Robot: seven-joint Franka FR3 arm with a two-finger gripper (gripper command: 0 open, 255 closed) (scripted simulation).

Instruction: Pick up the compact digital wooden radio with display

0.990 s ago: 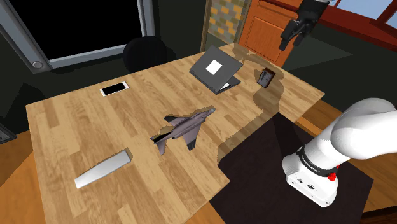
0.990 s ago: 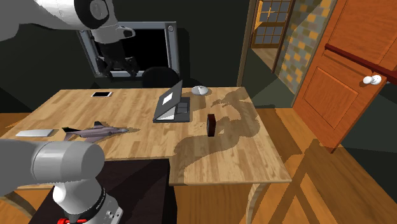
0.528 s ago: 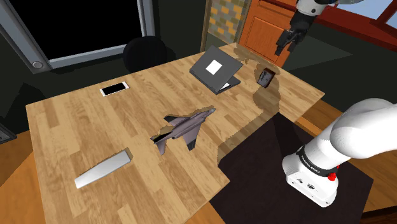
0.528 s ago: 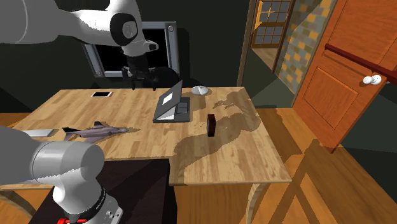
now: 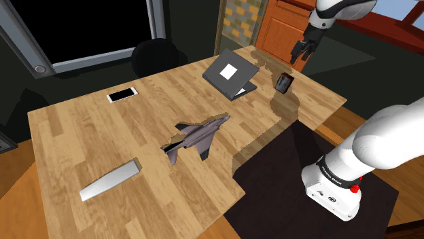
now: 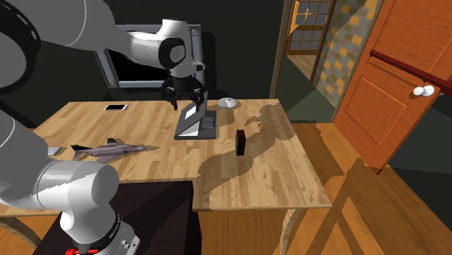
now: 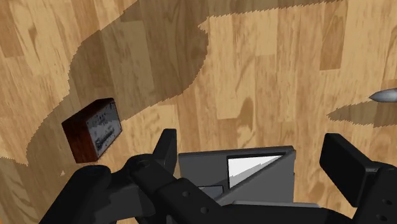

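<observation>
**Gripper open over laptop, radio off to one side**

We count one of each, biggest first:
- one wooden surface (image 5: 81, 129)
- one grey laptop (image 5: 231, 73), half open
- one toy jet (image 5: 197, 134)
- one flat grey slab (image 5: 109, 180)
- one white phone (image 5: 122, 95)
- one radio (image 7: 93, 129)
- one small white rounded item (image 6: 227, 103)

The gripper (image 7: 251, 146) hovers above the laptop, fingers spread wide with nothing between them.

The radio stands upright near the laptop, close to the surface's edge and well clear of the gripper.

Our read is that it's a small, rigid, reddish-brown box, likely light. The display face is probably slick and scratch-prone. We'd pinch across the two casing sides, centred, and keep the pads off the display.
</observation>
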